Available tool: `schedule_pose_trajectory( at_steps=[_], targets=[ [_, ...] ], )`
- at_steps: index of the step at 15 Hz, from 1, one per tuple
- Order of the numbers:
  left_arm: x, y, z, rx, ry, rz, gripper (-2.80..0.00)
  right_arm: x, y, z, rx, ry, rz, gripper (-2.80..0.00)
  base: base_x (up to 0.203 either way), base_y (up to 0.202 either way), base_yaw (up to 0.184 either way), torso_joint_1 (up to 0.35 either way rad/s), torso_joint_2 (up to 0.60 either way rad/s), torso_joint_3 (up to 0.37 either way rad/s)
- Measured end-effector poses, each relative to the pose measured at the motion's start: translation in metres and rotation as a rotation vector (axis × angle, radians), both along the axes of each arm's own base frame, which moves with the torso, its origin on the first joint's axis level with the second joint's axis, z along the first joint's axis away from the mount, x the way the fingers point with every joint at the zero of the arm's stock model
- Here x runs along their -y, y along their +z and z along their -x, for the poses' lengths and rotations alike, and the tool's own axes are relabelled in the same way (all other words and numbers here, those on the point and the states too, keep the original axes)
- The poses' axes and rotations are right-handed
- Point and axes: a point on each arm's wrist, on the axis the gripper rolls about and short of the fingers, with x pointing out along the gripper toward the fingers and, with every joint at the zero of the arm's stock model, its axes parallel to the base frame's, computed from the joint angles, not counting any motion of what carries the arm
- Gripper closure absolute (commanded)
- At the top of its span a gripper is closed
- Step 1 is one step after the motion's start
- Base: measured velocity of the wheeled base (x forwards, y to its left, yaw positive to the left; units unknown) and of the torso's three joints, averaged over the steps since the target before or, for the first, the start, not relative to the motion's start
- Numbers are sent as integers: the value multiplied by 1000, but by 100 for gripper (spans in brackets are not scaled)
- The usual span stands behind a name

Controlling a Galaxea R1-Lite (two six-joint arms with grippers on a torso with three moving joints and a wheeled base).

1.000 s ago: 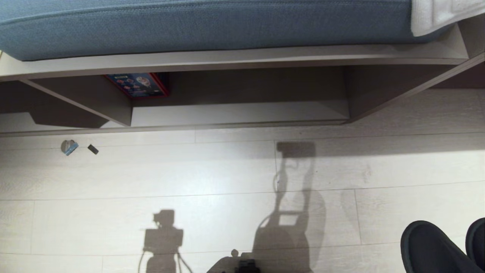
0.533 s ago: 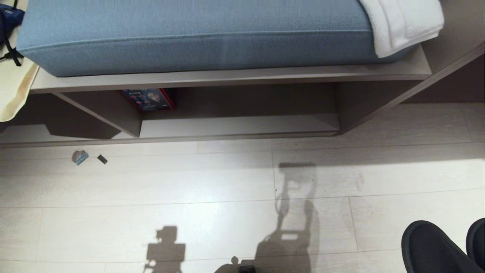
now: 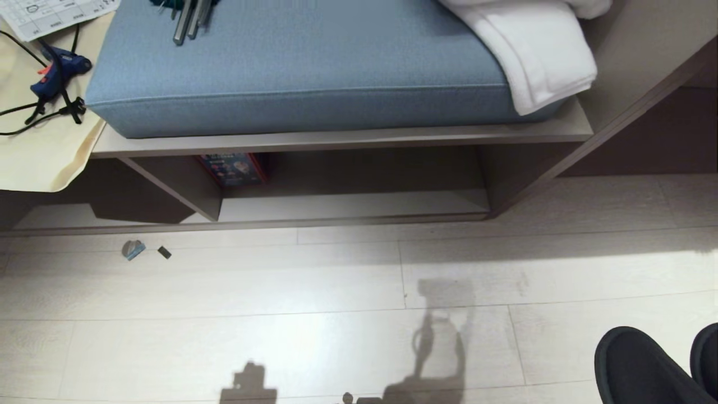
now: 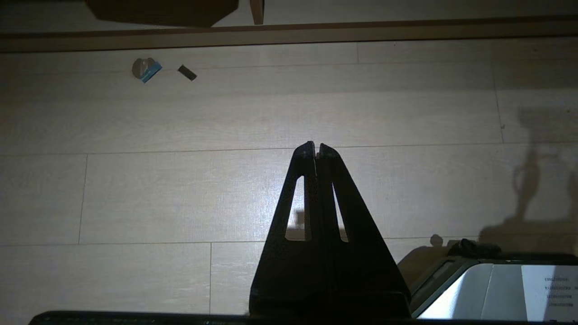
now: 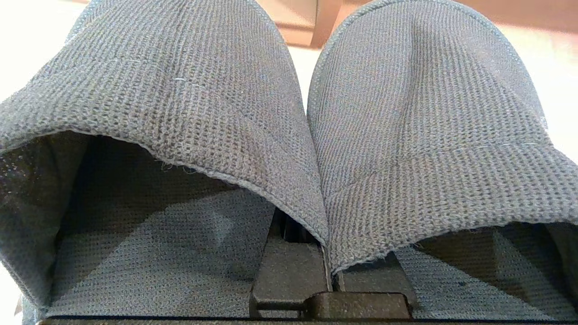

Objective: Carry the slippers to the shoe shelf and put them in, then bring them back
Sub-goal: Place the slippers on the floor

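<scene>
Right gripper (image 5: 332, 275) is pinching both slippers (image 5: 289, 117) by their inner edges, toes pointing ahead. Shelf (image 3: 348, 205) is lying ahead and leftward. Left gripper (image 4: 317, 149), pressed together, is hanging idle.

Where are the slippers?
The slippers sit in the head view's bottom right corner, pinched together in the right hand, above the floor before the shoe shelf.
</scene>
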Motion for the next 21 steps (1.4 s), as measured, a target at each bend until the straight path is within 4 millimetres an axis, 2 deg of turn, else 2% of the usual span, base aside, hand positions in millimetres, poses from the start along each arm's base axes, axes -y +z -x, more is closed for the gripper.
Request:
schedule_pose_trajectory(
  at_steps=[21],
  targets=[
    [0, 0, 0, 0, 0, 2, 0, 0, 0, 0, 0, 0, 0, 0, 0, 0, 0, 4, 3, 202]
  ],
)
